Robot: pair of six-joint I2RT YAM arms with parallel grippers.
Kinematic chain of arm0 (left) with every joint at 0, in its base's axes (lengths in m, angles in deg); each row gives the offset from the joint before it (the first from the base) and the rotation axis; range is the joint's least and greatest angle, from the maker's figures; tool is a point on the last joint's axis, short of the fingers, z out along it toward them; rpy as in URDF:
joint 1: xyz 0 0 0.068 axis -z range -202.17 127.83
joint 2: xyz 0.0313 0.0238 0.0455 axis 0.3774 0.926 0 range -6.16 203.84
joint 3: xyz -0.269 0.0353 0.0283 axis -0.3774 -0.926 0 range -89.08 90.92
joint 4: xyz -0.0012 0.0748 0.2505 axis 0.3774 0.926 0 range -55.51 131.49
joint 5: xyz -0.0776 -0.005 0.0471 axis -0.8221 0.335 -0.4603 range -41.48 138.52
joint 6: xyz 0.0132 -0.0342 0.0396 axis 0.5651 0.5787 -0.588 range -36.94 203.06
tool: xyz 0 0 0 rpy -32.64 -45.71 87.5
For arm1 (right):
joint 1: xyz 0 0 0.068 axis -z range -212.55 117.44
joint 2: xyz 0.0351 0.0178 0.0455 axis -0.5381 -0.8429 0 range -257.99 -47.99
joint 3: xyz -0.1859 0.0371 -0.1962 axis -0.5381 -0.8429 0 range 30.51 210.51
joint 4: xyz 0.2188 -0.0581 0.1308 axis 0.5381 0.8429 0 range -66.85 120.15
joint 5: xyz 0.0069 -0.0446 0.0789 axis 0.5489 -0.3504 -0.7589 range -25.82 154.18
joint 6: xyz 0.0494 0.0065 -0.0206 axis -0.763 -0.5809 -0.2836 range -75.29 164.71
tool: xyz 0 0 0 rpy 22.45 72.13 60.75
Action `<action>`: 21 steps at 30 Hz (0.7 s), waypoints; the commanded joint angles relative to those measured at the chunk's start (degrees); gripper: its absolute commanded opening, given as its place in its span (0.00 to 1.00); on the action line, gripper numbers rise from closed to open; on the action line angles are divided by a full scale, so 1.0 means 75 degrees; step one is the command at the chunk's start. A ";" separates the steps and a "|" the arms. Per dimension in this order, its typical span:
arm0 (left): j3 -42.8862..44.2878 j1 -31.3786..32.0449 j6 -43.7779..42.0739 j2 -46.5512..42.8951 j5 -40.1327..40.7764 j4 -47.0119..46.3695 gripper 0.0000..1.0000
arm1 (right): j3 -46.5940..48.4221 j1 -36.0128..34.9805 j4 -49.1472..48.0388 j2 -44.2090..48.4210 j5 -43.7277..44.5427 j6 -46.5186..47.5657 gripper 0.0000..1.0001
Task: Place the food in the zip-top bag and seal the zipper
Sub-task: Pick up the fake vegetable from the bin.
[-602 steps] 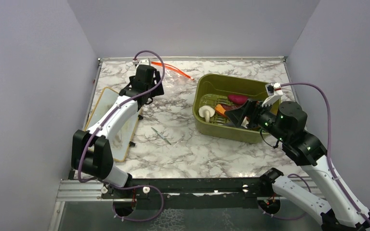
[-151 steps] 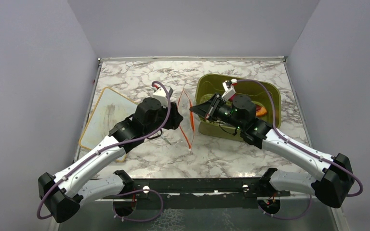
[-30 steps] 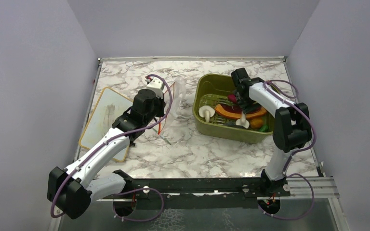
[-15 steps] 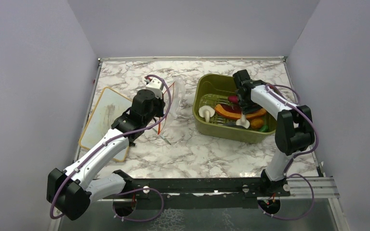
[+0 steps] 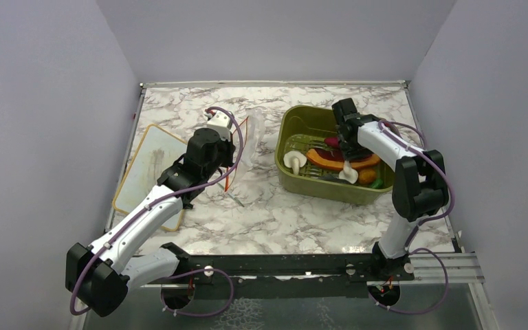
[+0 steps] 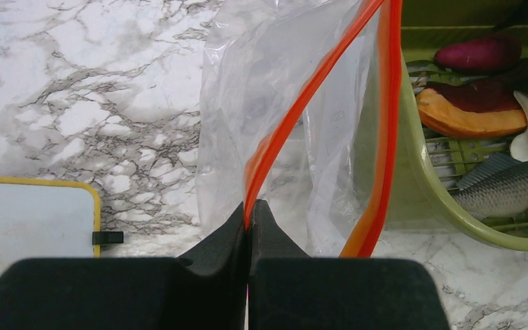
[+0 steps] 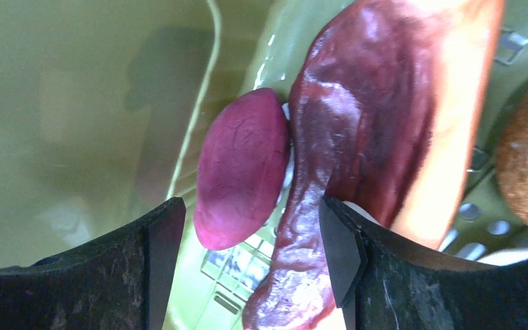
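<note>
The clear zip-top bag [image 5: 251, 134] hangs upright left of the tub, its mouth spread wide [image 6: 282, 103]. My left gripper [image 6: 251, 206] is shut on one side of the red-orange zipper [image 6: 295, 110]; the other side of the strip curves away to the right. The food lies in the tub: a white mushroom [image 5: 293, 161], an orange crescent slice [image 5: 337, 162], a dark red-purple piece [image 7: 240, 165] and a small round orange piece [image 5: 366, 176]. My right gripper [image 7: 247, 227] is down in the tub, open, with the purple piece and the dark red face of the slice [image 7: 371, 124] between its fingers.
The olive-green tub [image 5: 316, 184] stands at the right middle of the marble table and also holds a grey toy fish [image 6: 509, 189] and a second white mushroom [image 5: 348, 172]. A tan-rimmed white board [image 5: 148, 161] lies at the left. A thin green stick [image 5: 232, 194] lies near the bag.
The right wrist has moved well down to the food in the tub. The left arm now holds the bag in a different place.
</note>
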 commanded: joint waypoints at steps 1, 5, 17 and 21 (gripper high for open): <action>-0.0101 0.0016 -0.0094 -0.0187 0.0044 -0.0233 0.00 | 0.0063 -0.0022 -0.0487 -0.0286 0.0087 -0.0309 0.72; -0.0089 0.0016 -0.0104 -0.0165 0.0057 -0.0239 0.00 | 0.0108 -0.0020 -0.0413 -0.0578 -0.0105 -0.0258 0.72; -0.0089 0.0016 -0.0129 -0.0217 0.0112 -0.0227 0.00 | -0.0214 -0.0023 -0.0436 -0.0615 -0.0072 -0.0325 0.50; -0.0101 0.0016 -0.0129 -0.0249 0.0120 -0.0216 0.00 | -0.0466 -0.0027 -0.0514 -0.0563 -0.0169 -0.0517 0.48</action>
